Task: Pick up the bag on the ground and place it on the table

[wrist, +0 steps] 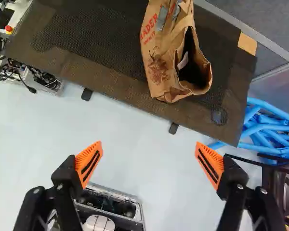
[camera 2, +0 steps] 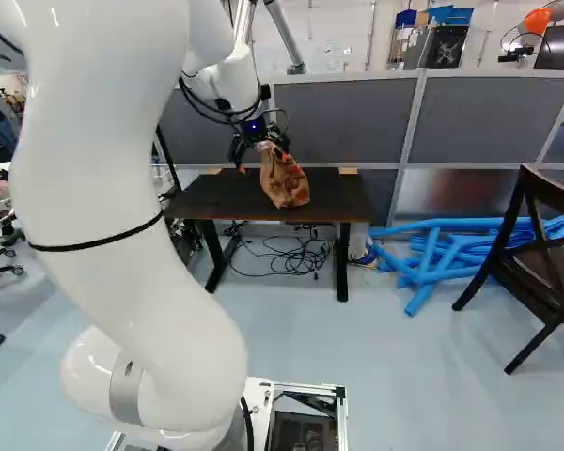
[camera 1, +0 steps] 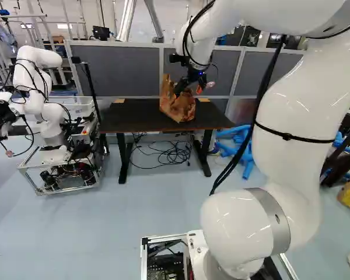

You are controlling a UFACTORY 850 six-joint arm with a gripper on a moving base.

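Bag (wrist: 159, 70) creased, brown, printed; its mouth gaping.

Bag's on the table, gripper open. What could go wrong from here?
Bag sits near the table's front edge; a nudge might send it over. The open gripper overlaps the bag in the left base view, so a sideways move could clip it.
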